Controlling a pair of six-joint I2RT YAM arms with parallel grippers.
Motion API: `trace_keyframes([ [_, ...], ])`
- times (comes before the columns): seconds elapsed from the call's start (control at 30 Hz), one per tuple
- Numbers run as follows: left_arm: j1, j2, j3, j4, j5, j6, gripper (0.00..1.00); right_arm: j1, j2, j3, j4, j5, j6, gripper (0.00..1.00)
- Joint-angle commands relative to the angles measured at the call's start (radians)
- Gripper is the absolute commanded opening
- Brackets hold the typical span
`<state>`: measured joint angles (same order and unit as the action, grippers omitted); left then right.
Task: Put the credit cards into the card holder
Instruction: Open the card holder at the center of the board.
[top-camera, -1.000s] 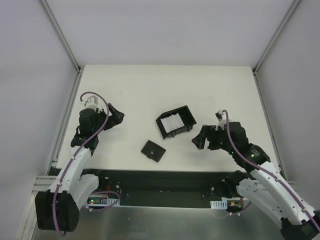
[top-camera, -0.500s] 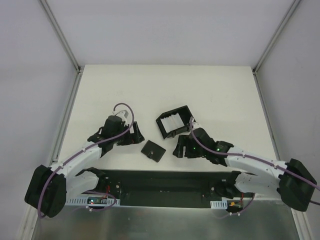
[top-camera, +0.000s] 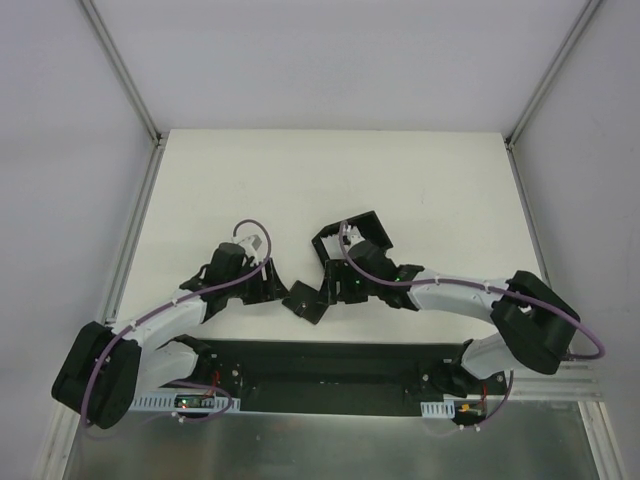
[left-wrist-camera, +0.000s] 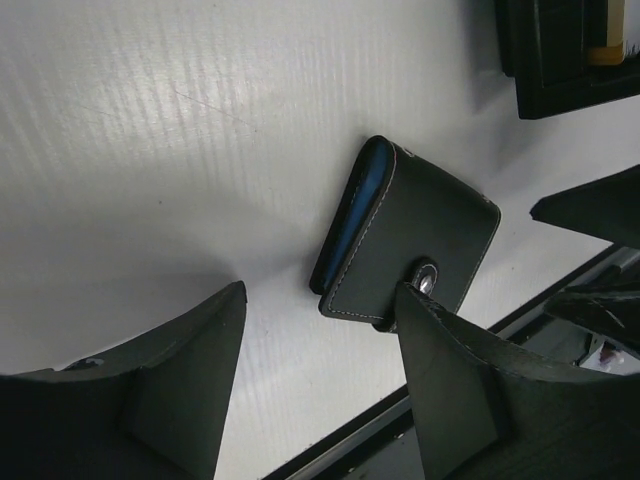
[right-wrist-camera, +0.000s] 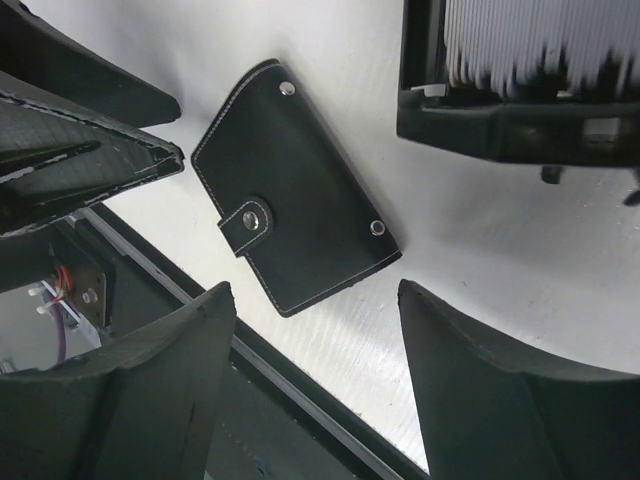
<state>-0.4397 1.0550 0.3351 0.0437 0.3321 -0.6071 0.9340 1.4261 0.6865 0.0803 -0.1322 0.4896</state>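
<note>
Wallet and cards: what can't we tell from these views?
- Wallet inside: it is clasped shut in both wrist views. The left wrist view shows only a blue edge.
- Cards count: in the right wrist view they are blurred and cut off by the top edge.
- Tray contents: in the top view the right arm covers most of its inside. In the left wrist view only a corner is in frame.

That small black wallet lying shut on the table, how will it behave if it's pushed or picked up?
Lying flat, the wallet would probably slide over the smooth table rather than tip. Its clasp tab looks snapped, so it should stay shut when lifted. The stitched cover may flex slightly.
</note>
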Motion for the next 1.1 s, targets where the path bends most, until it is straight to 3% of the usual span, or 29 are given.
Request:
trace_keyframes([
  [0.0,-0.011,0.036,-0.034,0.073,0.079,-0.048,0.60,0.011,0.054,0.030,0.065,-0.052,-0.026,0.69],
  [0.4,-0.013,0.123,-0.007,0.151,0.104,-0.046,0.41,0.081,0.134,0.057,0.081,-0.098,-0.109,0.57],
  [0.63,-0.013,0.224,0.062,0.170,0.122,-0.016,0.36,0.094,0.093,0.048,0.059,-0.049,-0.106,0.54],
  [0.8,-0.013,0.235,0.058,0.165,0.111,-0.013,0.43,0.080,0.017,0.027,-0.017,0.052,-0.114,0.57],
  [1.07,-0.013,0.134,0.001,0.117,0.079,-0.010,0.50,0.005,0.100,0.088,-0.016,-0.009,-0.138,0.61],
])
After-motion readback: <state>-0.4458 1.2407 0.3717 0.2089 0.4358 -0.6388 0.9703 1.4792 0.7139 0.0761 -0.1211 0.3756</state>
